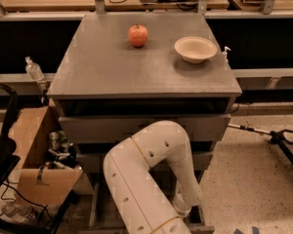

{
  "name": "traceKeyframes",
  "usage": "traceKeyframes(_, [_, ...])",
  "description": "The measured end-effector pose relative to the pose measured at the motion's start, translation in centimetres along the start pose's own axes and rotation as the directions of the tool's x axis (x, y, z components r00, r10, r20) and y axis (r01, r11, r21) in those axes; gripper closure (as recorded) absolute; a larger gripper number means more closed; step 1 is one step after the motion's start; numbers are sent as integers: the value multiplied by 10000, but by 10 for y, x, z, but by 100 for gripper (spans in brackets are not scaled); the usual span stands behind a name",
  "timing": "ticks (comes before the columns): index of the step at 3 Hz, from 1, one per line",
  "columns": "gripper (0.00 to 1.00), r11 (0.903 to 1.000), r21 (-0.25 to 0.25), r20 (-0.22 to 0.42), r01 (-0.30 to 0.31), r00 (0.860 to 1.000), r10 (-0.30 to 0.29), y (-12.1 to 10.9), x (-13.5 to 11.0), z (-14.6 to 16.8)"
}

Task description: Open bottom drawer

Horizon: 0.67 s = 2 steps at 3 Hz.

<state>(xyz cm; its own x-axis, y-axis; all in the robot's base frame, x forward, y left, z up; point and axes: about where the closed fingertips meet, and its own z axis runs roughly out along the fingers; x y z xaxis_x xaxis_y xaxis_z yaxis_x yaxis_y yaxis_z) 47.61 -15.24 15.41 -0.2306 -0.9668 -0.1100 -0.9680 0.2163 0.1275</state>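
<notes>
The grey cabinet (pixel 88 77) is seen from above and in front. Its two taller drawer fronts show, the upper one (pixel 97 129) and the one below it (pixel 88 162). The bottom drawer (pixel 96 204) shows only as grey side walls and the top edge of its front, low in the view, standing out in front of the drawers above; its knob is hidden by my arm. My white arm (pixel 136 174) bends down in front of the cabinet. My gripper (pixel 182 209) is at the arm's end, low at the bottom drawer, right of centre.
A red apple (pixel 137 35) and a beige bowl (pixel 195 48) sit on the cabinet top. An open cardboard box (pixel 36 155) with clutter stands at the left. A black frame (pixel 5 145) is at far left, and a black stand (pixel 278 138) lies on the floor at right.
</notes>
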Motion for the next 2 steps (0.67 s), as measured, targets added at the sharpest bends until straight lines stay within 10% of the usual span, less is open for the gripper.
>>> traceKeyframes(2, [100, 9997, 251, -91, 67, 9999, -65, -7, 2, -11])
